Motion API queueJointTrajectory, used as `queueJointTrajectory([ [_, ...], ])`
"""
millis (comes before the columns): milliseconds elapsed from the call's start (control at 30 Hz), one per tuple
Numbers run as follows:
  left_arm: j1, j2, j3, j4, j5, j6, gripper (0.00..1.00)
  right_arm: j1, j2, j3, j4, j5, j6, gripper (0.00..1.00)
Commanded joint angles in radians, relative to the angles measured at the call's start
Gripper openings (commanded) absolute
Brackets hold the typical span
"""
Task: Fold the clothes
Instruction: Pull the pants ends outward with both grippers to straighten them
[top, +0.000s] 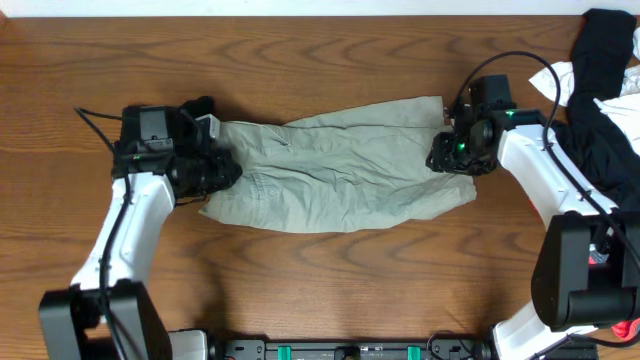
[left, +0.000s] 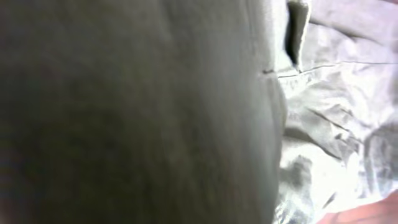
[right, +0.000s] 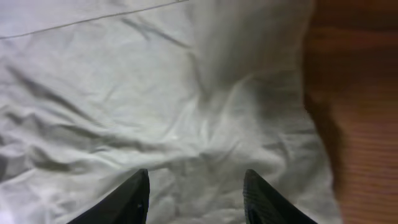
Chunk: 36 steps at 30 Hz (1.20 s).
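Note:
The pale khaki-green shorts (top: 340, 170) lie flat across the middle of the table, stretched left to right. My left gripper (top: 222, 172) is at their left end. In the left wrist view, blurred shorts cloth (left: 323, 124) fills the frame and hides the fingers, so the gripper looks shut on the cloth. My right gripper (top: 445, 155) is at the shorts' right end. In the right wrist view its two fingers (right: 196, 186) are spread open just above the wrinkled cloth (right: 155, 93), holding nothing.
A heap of other garments sits at the far right: a black one (top: 605, 60) over a white one (top: 570, 80). The wooden table (top: 330, 60) shows around the shorts and beside the cloth edge (right: 367, 124).

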Motion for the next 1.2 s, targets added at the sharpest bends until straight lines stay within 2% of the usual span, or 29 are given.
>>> queueJointTrajectory([
  [0,0.009,-0.076,0.011,-0.003,-0.011,0.009,0.06,0.008,0.042,0.001,0.004,0.063,-0.015,0.46],
  [200,0.009,-0.154,0.011,-0.022,-0.079,0.009,0.06,0.011,0.132,0.001,0.014,0.062,-0.016,0.45],
  [467,0.008,-0.19,0.011,-0.06,-0.045,0.002,0.06,0.051,0.236,0.001,0.056,0.058,-0.015,0.44],
  [633,-0.02,-0.194,0.013,-0.056,-0.026,0.002,0.06,0.071,0.249,0.001,0.067,0.058,-0.014,0.43],
  [767,-0.032,-0.194,0.013,-0.044,-0.065,0.002,0.06,0.072,0.248,0.005,0.075,0.058,-0.015,0.39],
  [1000,-0.032,-0.193,0.013,-0.047,-0.163,0.002,0.06,0.056,0.147,0.092,0.072,0.072,-0.053,0.49],
  [1167,-0.032,-0.185,0.013,-0.044,-0.169,0.002,0.06,0.033,0.117,0.169,0.115,0.097,-0.06,0.52],
])
